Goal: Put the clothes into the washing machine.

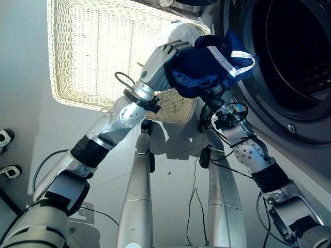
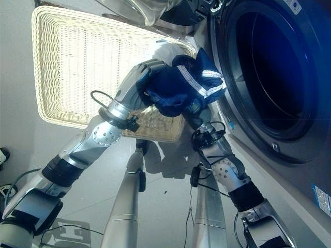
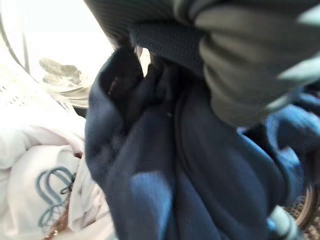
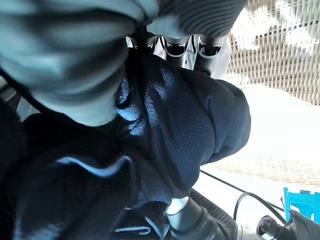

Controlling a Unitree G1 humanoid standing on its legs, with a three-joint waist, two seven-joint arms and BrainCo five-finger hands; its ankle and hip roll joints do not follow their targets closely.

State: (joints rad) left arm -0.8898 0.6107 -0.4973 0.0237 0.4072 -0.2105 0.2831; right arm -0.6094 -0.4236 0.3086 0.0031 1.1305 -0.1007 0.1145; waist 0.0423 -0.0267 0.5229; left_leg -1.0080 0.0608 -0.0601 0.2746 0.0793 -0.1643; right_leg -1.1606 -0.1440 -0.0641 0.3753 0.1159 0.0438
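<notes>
Garment: a navy blue mesh garment (image 1: 207,64) with white trim is bunched in the air between the wicker basket and the washing machine, at about 1 o'clock in the left eye view, just beside the drum opening.
Left hand: the left hand (image 1: 164,57) is at the garment's 9 o'clock side, its fingers curled into the blue cloth and half spread, opening to let go of it.
Right hand: the right hand (image 4: 75,75) is under the garment at its 6 o'clock, the cloth draped over it; its fingers are clamped on the folds.
Wicker basket: a cream wicker basket (image 1: 62,77) lies on the floor at 11 o'clock; a white garment (image 3: 45,170) with grey-blue print lies in it.
Washing machine: the washing machine (image 2: 289,150) stands at 2 o'clock, door open, its drum (image 2: 274,67) dark inside.
</notes>
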